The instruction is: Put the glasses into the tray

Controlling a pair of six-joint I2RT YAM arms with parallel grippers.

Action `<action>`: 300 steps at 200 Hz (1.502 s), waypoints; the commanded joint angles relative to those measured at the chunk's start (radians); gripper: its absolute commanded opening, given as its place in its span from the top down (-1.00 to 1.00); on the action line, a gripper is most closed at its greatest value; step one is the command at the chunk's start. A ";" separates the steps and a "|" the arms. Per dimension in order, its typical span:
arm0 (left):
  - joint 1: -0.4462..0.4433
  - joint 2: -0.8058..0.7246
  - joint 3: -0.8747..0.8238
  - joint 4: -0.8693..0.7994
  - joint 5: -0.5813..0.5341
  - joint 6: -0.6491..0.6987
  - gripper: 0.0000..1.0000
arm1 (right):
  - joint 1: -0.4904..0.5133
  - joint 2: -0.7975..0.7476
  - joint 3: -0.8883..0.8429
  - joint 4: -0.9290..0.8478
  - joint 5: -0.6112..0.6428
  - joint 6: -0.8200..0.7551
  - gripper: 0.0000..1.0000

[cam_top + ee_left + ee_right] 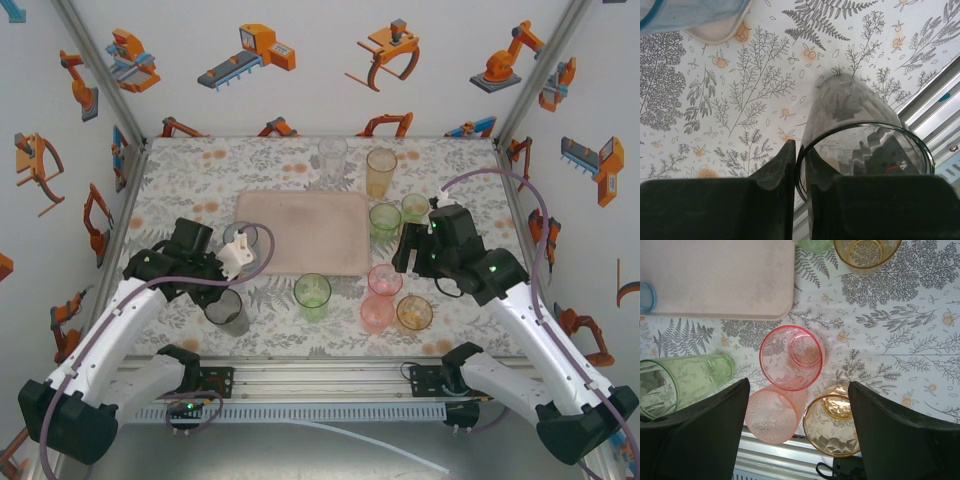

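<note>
Grey glass (855, 120) clamped at rim by closed left gripper (799, 160), standing on table (740, 100) off tray's (300, 232) near-left corner. Right gripper (799, 412) spread wide open, empty, hovering over pink glass (790, 357) beside tray's near-right corner.

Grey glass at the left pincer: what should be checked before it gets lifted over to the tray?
1. Rim of the grey glass pinched in the shut left pincer, one finger inside, one outside: ok.
2. The grey glass upright: ok.
3. Bare room on the tray: ok.
4. The right pincer open and empty above the pink glass, off to the tray's right: ok.
5. Grip firm enough for lifting: cannot tell.
</note>
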State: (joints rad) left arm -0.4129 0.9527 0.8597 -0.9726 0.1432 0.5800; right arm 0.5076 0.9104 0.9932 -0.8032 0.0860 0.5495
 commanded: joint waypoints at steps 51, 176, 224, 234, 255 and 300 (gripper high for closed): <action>-0.005 -0.017 0.040 -0.050 0.008 -0.018 0.90 | 0.006 -0.006 -0.020 0.020 0.003 0.006 -0.43; -0.039 0.036 0.239 -0.147 0.116 -0.076 0.94 | 0.006 -0.003 -0.007 0.010 0.001 0.014 -0.44; -0.067 0.099 0.342 -0.147 0.133 -0.124 0.94 | 0.006 0.009 0.004 0.004 0.001 0.015 -0.44; -0.074 0.114 0.366 -0.148 0.140 -0.135 0.94 | 0.006 0.010 0.006 0.002 0.001 0.017 -0.44; -0.098 0.144 0.417 -0.148 0.144 -0.149 0.94 | 0.006 0.009 0.008 0.002 0.003 0.019 -0.44; -0.135 0.242 0.575 -0.148 0.130 -0.158 0.94 | 0.007 0.023 0.019 -0.001 -0.002 0.020 -0.44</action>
State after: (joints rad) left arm -0.5320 1.1564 1.3445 -1.1160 0.2520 0.4496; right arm 0.5076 0.9253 0.9813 -0.7959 0.0856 0.5537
